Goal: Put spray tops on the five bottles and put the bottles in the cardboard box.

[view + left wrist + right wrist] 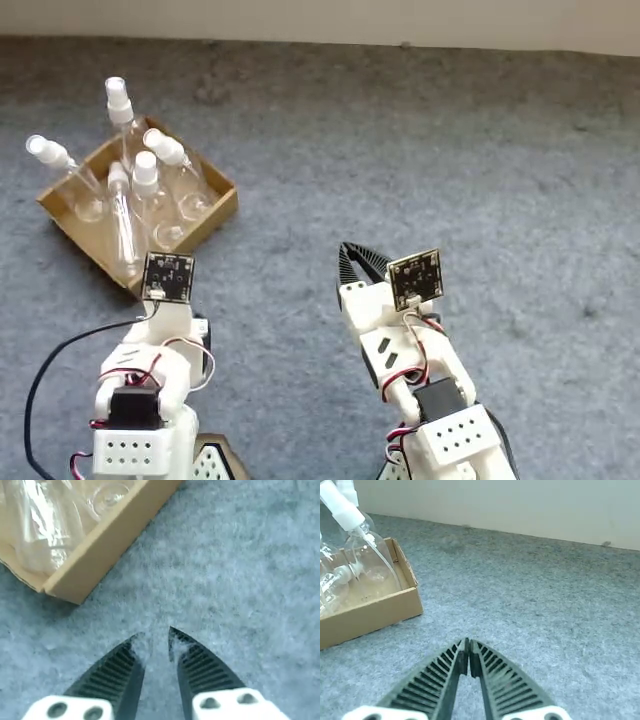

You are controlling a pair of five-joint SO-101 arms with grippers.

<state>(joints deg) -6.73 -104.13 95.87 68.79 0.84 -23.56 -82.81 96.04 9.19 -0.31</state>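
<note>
The cardboard box [222, 200] sits at the far left of the grey carpet. Several clear bottles [150, 190] with white spray tops [118, 95] lean or lie inside it. My left gripper [156, 636] hovers just in front of the box's near corner [75, 587], open by a narrow gap, with nothing between its fingers. In the left wrist view, clear bottles [45, 525] show inside the box. My right gripper [469, 647] [352, 258] is shut and empty over bare carpet, to the right of the box [370, 612]. One sprayer-topped bottle [367, 560] stands in the corner nearest it.
Grey carpet [450, 150] spreads open to the right of and beyond the box. A pale wall [520, 505] runs along the far edge. A black cable [45, 370] loops beside the left arm's base.
</note>
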